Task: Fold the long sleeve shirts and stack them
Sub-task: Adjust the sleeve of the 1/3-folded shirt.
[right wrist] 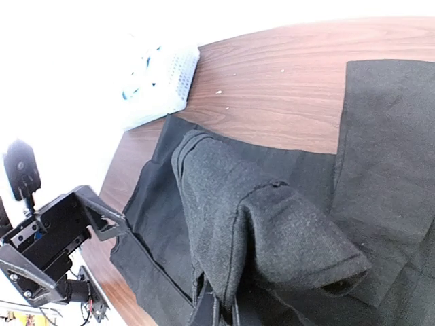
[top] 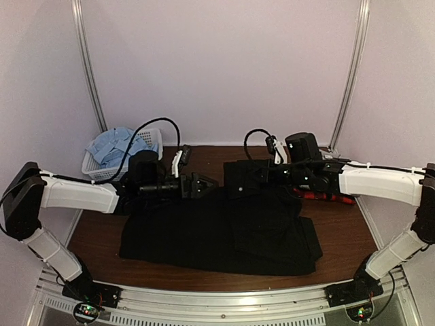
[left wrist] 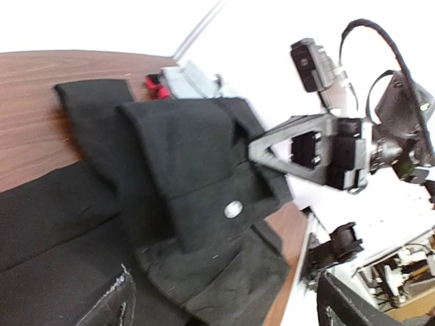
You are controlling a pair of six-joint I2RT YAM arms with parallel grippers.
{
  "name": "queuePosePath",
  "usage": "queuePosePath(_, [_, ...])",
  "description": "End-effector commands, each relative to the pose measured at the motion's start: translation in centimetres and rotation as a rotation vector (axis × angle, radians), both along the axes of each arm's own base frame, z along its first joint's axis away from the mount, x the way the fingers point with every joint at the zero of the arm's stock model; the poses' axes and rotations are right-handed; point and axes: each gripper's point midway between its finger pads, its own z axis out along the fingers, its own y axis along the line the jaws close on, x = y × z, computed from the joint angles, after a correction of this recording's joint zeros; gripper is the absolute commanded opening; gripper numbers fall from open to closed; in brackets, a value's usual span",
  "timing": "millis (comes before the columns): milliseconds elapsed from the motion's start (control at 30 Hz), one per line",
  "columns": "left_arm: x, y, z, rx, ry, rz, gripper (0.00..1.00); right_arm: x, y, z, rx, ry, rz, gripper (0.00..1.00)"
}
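The black shirt [top: 217,234] lies spread across the middle of the table [top: 95,238], with one part lifted and doubled over near its far edge. It is soft, limp cloth, light to lift but with no stiffness. Any fold I carry will sag and slide unless I pinch through a seam, the placket or a doubled edge, so I would take hold there, close to the corners of the fold.

The right gripper [left wrist: 258,151] is clamped on a bunched fold of that shirt. In the right wrist view the cloth drapes thickly over fingers that sit close together. The left gripper [top: 211,185] hovers just above the shirt's far left part with its fingers spread wide. It holds nothing, and I cannot tell whether the tips brush the fabric.

A light blue shirt [top: 112,149] sits crumpled in the basket [top: 153,139] at the back left. What I take to be the plaid shirt [top: 325,197] shows as a red strip under the right arm
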Motion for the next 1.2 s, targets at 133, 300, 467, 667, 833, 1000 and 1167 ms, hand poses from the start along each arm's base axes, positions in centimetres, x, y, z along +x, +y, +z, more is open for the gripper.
queuePosePath(133, [-0.3, -3.3, 4.1, -0.167, -0.041, -0.145, 0.93, 1.3, -1.7, 6.5, 0.008, -0.136, -0.063, 0.0])
queuePosePath(300, [0.0, -3.4, 4.1, -0.134, -0.053, -0.13, 0.93, 3.5, -4.3, 9.2, -0.061, -0.21, -0.135, 0.0])
queuePosePath(467, [0.3, -3.1, 3.6, -0.092, -0.061, -0.104, 0.93, 4.6, -5.2, 9.2, -0.096, -0.215, -0.158, 0.0])
queuePosePath(667, [0.6, -3.1, 3.2, -0.069, -0.065, -0.094, 0.94, 3.9, -4.3, 6.5, -0.062, -0.152, -0.113, 0.0])
queuePosePath(833, [0.2, -3.5, 2.7, -0.042, -0.084, -0.119, 0.93, 2.9, -4.3, 6.2, -0.033, -0.136, -0.103, 0.0])
queuePosePath(1000, [-4.2, -6.0, 1.6, 0.012, -0.201, -0.253, 0.92, 2.2, -4.8, 6.6, -0.031, -0.132, -0.112, 0.0])
queuePosePath(1167, [-9.4, -9.3, -2.6, 0.138, -0.31, -0.41, 0.91, 1.5, -5.2, 5.9, -0.056, -0.114, -0.114, 0.0])
